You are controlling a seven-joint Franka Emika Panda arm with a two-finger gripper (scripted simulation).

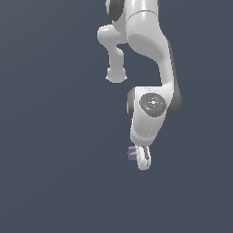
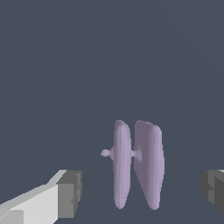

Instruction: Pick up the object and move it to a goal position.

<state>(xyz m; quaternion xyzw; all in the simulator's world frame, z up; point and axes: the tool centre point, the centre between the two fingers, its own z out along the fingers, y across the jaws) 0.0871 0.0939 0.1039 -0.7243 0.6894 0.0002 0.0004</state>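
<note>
Claw (image 2: 140, 192) spread wide on the white robot arm (image 1: 148, 50), small pale purple blocky piece (image 2: 136, 164) with a groove sitting between its grey fingertips (image 2: 70, 193), touching neither one.

Object (image 2: 138, 164): small pale purple piece, two rounded slabs on edge, joined by a thin pin across a narrow gap, one short stub protruding from the thinner slab's outer face.

In the exterior view, partly hidden low down, right of centre (image 1: 132, 154).

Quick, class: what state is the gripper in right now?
Gripper: open, jaws wide apart on either side of the pale purple grooved piece, holding nothing.
</note>
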